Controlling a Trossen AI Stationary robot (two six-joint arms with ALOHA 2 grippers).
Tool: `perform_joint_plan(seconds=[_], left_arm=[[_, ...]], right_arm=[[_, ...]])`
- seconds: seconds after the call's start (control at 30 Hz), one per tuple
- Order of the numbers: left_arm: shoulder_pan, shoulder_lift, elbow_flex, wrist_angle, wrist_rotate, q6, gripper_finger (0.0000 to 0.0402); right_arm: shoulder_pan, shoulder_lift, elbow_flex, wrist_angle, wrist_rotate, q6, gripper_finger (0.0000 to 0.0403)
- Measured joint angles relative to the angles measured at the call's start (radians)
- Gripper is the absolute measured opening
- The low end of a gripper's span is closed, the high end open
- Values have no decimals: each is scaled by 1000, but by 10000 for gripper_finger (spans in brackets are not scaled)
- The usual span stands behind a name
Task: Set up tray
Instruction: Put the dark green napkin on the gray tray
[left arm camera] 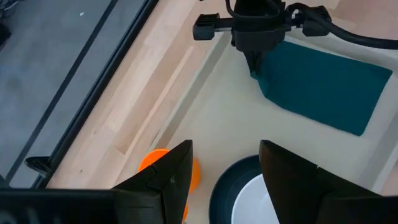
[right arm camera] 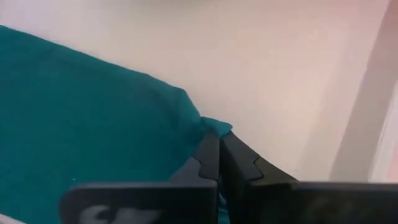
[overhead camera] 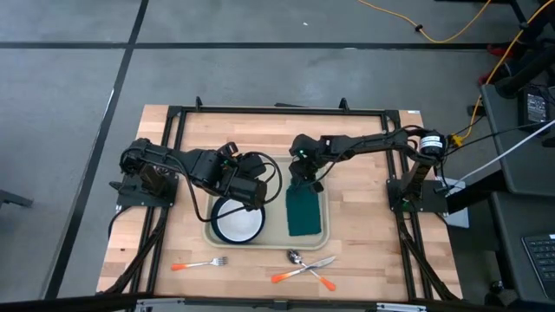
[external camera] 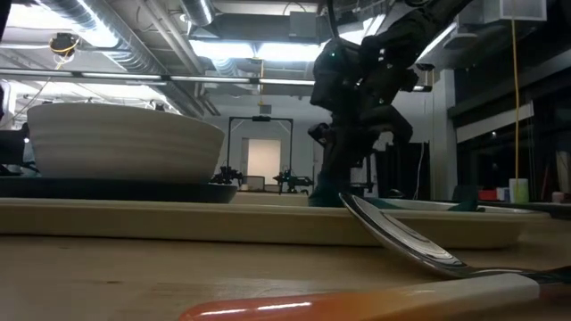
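The pale beige tray (overhead camera: 274, 227) lies mid-table. On its left part stands a dark round plate (overhead camera: 217, 227) with a white bowl (overhead camera: 238, 221) on it. On its right part lies a dark teal napkin (overhead camera: 306, 215). My right gripper (right arm camera: 219, 138) is down at the napkin's far end, shut on the cloth. My left gripper (left arm camera: 225, 149) hangs open above the tray's far left part, over the plate's edge, with nothing between its fingers. An orange thing (left arm camera: 155, 160) shows beside one left finger, partly hidden by it. My right gripper pinches the napkin's far corner (right arm camera: 211, 124) between its two shut fingers. The fingers slant down at it from the table's far right side. That corner is bunched up at the fingers, while the rest of the napkin (left arm camera: 329, 87) lies flat on the tray.
On the bare wood near the table's front edge lie a fork (overhead camera: 201, 263), a spoon (overhead camera: 296, 257) and a knife (overhead camera: 303, 270), all with orange handles. An orange handle (external camera: 401, 234) fills the low view's foreground. A dark frame runs round the table's far and side edges.
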Motion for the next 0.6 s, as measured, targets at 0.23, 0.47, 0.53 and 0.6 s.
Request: perform_joint_plan(seconds=[0.23,0.47,0.53,0.6], left_arm=[[0,0,0,0,0,0,180],[0,0,0,0,1,0,180],[0,0,0,0,1,0,180],[0,0,0,0,2,0,180]], right_arm=[[0,0,0,-21,52,21,14],[-1,0,0,-25,54,40,7],[-1,0,0,-25,62,43,13],[-1,0,0,-25,83,47,17]])
